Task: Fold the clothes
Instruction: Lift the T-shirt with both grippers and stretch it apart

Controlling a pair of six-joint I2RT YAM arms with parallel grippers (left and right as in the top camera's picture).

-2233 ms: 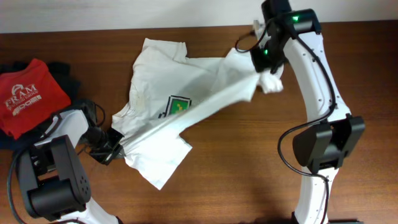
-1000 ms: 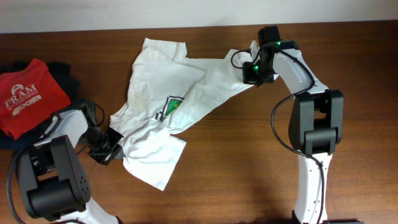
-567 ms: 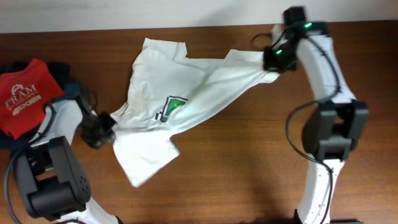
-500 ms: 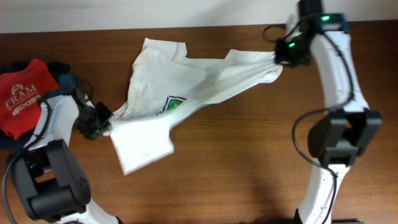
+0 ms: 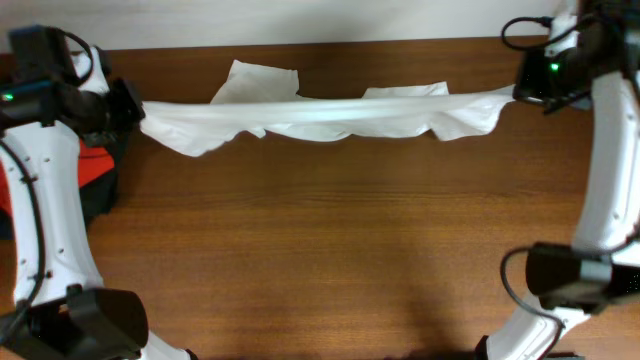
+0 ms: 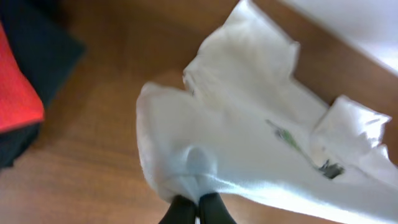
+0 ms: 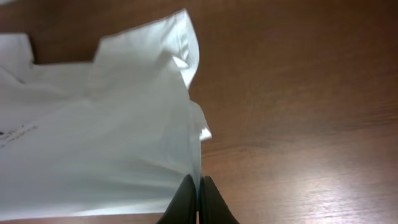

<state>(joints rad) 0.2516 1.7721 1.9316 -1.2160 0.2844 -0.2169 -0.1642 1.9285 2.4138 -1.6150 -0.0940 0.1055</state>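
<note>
Left hand (image 6: 198, 204), right hand (image 7: 198, 185) hold T-shirt (image 5: 330, 115) taut; red shirt (image 6: 15, 93) near left.

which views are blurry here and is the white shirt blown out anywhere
Overhead: the T-shirt is smeared lengthwise and washed to near-flat white, while the table grain stays sharp. Left wrist: the whole frame is soft, the chest graphic only a smudge. Right wrist: soft too, with wood grain and shirt hem blurred, cloth bright but creases readable.
</note>
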